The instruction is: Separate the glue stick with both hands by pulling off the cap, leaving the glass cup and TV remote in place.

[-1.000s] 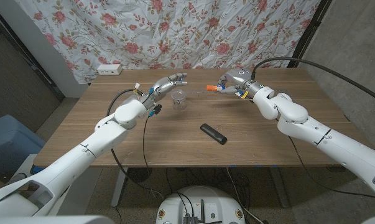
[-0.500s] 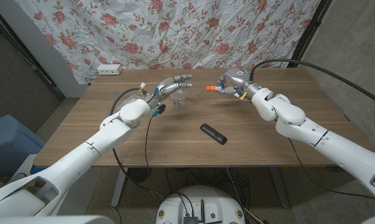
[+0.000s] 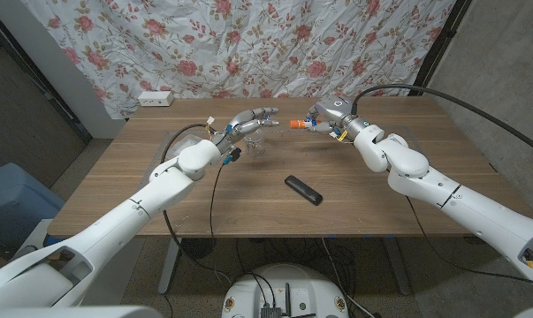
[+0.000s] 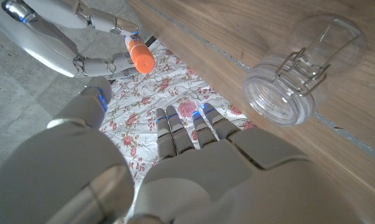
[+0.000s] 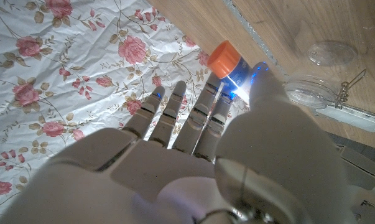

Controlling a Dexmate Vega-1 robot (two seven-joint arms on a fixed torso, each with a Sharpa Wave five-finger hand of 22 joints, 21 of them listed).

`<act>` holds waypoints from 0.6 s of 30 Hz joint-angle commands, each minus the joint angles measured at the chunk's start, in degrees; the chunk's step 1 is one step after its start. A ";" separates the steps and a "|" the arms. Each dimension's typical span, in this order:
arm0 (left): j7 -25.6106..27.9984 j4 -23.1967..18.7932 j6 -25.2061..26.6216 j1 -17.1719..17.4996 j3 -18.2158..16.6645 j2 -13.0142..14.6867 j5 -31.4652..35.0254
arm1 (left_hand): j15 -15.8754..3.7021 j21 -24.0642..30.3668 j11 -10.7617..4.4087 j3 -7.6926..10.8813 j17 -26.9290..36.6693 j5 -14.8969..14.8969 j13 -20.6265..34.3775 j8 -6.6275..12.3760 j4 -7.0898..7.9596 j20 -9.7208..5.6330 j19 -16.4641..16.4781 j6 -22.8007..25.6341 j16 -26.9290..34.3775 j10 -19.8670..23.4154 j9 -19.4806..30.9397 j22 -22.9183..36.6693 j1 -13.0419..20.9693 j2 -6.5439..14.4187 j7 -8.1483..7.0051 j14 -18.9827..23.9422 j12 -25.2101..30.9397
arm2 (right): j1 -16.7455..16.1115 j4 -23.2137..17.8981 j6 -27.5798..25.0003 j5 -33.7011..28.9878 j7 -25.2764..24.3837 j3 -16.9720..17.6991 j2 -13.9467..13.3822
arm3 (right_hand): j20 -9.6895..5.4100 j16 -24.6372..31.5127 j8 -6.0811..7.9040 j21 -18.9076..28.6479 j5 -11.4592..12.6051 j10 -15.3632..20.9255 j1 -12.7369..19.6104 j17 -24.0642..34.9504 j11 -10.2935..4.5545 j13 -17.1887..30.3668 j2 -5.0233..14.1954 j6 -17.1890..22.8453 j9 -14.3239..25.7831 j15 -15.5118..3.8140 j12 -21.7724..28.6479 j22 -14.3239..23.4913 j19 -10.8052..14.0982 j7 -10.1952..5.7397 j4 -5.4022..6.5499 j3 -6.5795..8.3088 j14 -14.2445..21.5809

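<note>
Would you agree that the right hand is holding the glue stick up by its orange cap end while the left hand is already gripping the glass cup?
Not quite. The left hand grips nothing: the left wrist view shows its fingers straight and apart from the glass cup. The right hand does hold the glue stick, orange cap outward.

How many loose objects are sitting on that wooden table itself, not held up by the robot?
2. A glass cup stands toward the table's far side, just under the left hand, and a black TV remote lies nearer the middle. The glue stick is held by the right hand.
</note>
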 commanded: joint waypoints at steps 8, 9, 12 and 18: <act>0.04 1.43 1.29 -1.50 1.86 -1.45 1.72 | 0.32 -0.32 -0.26 -1.45 0.14 -0.18 0.18 -0.91 0.14 0.07 -2.05 -1.88 -0.29 -1.12 0.23 0.08 1.68 -0.19 -0.30 -1.48 -0.52 | 0.31 0.17 -1.09 -0.72 -1.06 -0.67 1.30 | -0.09 -0.09 0.21 0.05 0.29 0.31 -0.42 0.21 -0.02 0.15 -0.23 2.08 0.34 -7.04 -0.05 0.14 0.16 -1.68 0.05 -0.03 0.18; -0.18 1.59 1.26 -1.65 1.96 -1.48 1.73 | 0.31 -0.32 -0.23 -1.47 0.14 -0.17 0.18 -0.92 0.14 0.06 -2.07 -1.91 -0.28 -1.12 0.23 0.08 1.70 -0.19 -0.29 -1.48 -0.52 | 0.26 0.09 -1.20 -0.76 -1.08 -0.68 1.33 | -0.05 -0.10 0.20 0.04 0.29 0.31 -0.45 0.21 -0.01 0.15 -0.25 2.08 0.34 -7.02 -0.06 0.14 0.15 -1.68 0.06 -0.04 0.17; 0.23 1.65 1.49 -1.89 2.29 -1.58 2.56 | 0.30 -0.23 -0.19 -1.76 0.14 -0.14 0.18 -0.95 0.16 0.13 -2.12 -2.06 -0.21 -0.54 0.23 0.08 1.88 -0.23 -0.17 -1.49 -0.32 | 0.14 -0.07 -1.31 -0.80 -1.22 -0.71 1.40 | -0.06 -0.13 0.16 0.03 0.30 0.31 -0.46 0.21 -0.01 0.15 -0.24 2.10 0.34 -7.03 -0.06 0.15 0.12 -1.68 0.07 -0.03 0.19; 1.36 2.57 1.03 -2.04 2.40 -2.61 2.96 | 0.06 0.22 -0.46 -2.77 0.13 -0.15 0.16 -0.56 0.20 -0.36 -1.11 -1.17 0.00 1.51 0.24 0.11 2.44 -0.30 0.08 -1.39 0.23 | -0.01 -0.47 -1.57 -1.47 -1.46 -0.99 1.42 | -0.09 -0.03 0.11 0.02 0.29 0.36 -0.55 0.34 0.00 0.15 -0.11 2.17 0.35 -6.97 -0.06 0.15 0.09 -1.68 0.16 -0.09 0.22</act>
